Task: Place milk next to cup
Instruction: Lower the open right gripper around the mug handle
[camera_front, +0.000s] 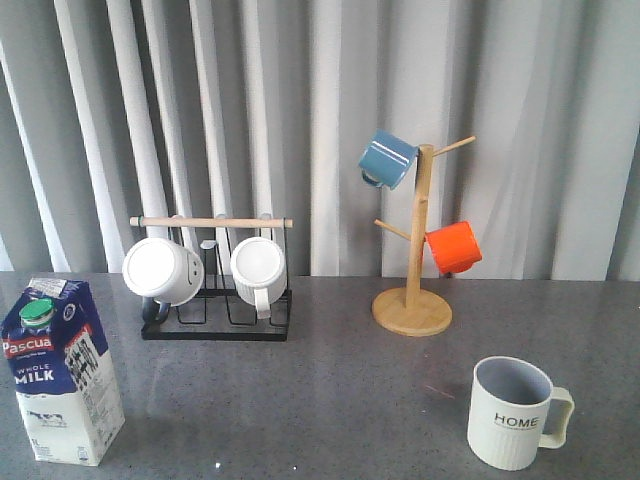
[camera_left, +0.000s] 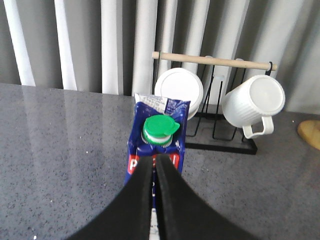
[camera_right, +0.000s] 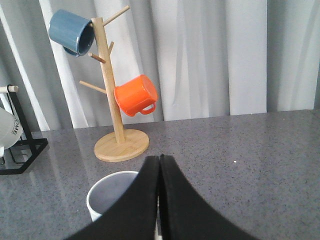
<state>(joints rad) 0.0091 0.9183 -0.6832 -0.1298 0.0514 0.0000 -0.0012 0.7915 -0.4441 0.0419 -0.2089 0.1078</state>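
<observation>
The milk (camera_front: 62, 370), a blue and white carton with a green cap and a red "Pascua" band, stands upright at the table's front left. It also shows in the left wrist view (camera_left: 159, 145), just beyond my left gripper (camera_left: 154, 161), which is shut and empty. The cup (camera_front: 512, 412), a white mug marked "HOME", stands at the front right with its handle to the right. Its rim shows in the right wrist view (camera_right: 107, 195), partly hidden behind my right gripper (camera_right: 160, 159), which is shut and empty. Neither arm shows in the front view.
A black wire rack (camera_front: 215, 300) with a wooden bar holds two white mugs (camera_front: 165, 270) at the back left. A wooden mug tree (camera_front: 415, 290) at the back middle carries a blue mug (camera_front: 386, 158) and an orange mug (camera_front: 453, 246). Grey curtains hang behind.
</observation>
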